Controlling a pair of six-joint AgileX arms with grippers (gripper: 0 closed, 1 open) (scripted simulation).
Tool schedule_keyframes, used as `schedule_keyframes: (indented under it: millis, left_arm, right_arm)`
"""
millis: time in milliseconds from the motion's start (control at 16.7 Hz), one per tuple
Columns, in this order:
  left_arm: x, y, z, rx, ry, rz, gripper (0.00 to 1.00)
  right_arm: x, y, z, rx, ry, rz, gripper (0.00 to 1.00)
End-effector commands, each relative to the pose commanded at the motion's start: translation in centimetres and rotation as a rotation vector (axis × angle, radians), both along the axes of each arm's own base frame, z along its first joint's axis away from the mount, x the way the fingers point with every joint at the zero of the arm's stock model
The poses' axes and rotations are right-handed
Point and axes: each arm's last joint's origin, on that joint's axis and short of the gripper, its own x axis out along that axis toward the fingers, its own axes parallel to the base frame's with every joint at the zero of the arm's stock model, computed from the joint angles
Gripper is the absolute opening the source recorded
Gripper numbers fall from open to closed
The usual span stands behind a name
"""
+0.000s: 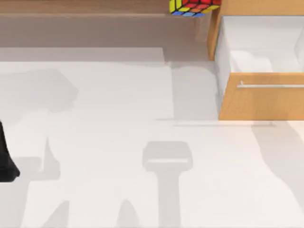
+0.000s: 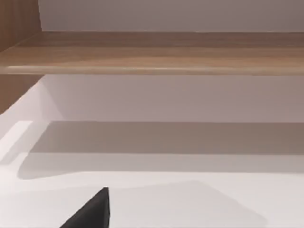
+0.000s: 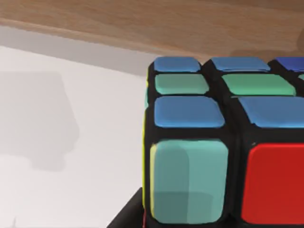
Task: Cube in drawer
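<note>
Multicoloured cube sits high at the far edge, just left of the open drawer, close before the right wrist camera. Right fingers' state: closed on the cube. Left arm parked well away.

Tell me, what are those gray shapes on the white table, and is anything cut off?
In the top view, soft gray shadows lie across the table, one T-shaped near the middle; the cube is cut off at the top edge beside the open drawer. In the right wrist view, the cube runs off the picture's edge.
</note>
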Motion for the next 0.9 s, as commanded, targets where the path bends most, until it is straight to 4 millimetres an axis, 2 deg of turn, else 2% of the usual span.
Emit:
schedule_keyframes:
  millis: [300, 480, 660, 900]
  left_arm:
    - [0.0, 0.0, 0.0, 0.0, 0.0, 0.0, 1.0]
    - [0.0, 0.0, 0.0, 0.0, 0.0, 0.0, 1.0]
    - [0.0, 0.0, 0.0, 0.0, 0.0, 0.0, 1.0]
    - [0.0, 0.0, 0.0, 0.0, 0.0, 0.0, 1.0]
  right_arm:
    - [4.8, -8.5, -7.7, -0.254, 0.342, -0.179, 0.0]
    - [6.9, -11.4, -13.4, -0.347, 0.522, -0.208, 0.0]
    - [7.5, -12.2, -16.5, -0.387, 0.608, -0.203, 0.0]
    - [7.5, -12.2, -16.6, -0.388, 0.611, -0.202, 0.0]
